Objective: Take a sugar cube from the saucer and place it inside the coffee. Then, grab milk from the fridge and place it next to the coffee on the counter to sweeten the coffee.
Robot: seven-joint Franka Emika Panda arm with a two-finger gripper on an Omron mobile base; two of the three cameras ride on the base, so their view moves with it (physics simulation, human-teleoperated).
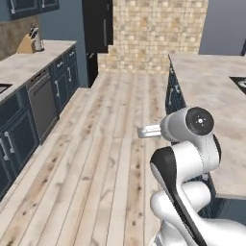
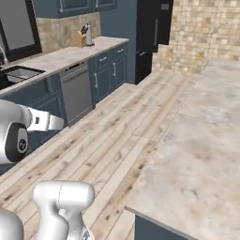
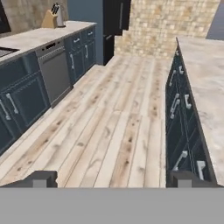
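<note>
Flanking bare plank floor [image 3: 113, 131]: counter [image 3: 39, 37], island [image 3: 205, 83], fridge [image 3: 116, 19] beyond.

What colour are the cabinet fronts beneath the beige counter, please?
Dark blue cabinet fronts with pale handles, under the counter; clearest in the hand view.

**Task objects: counter and fridge in view**

The counter [image 1: 29, 62] is running along the left wall as a beige marbled worktop over dark blue cabinets, backed by tan tile. The fridge [image 1: 98, 29] is standing past its far end, tall and black, doors appearing shut, well apart from the robot across the wood floor.
</note>
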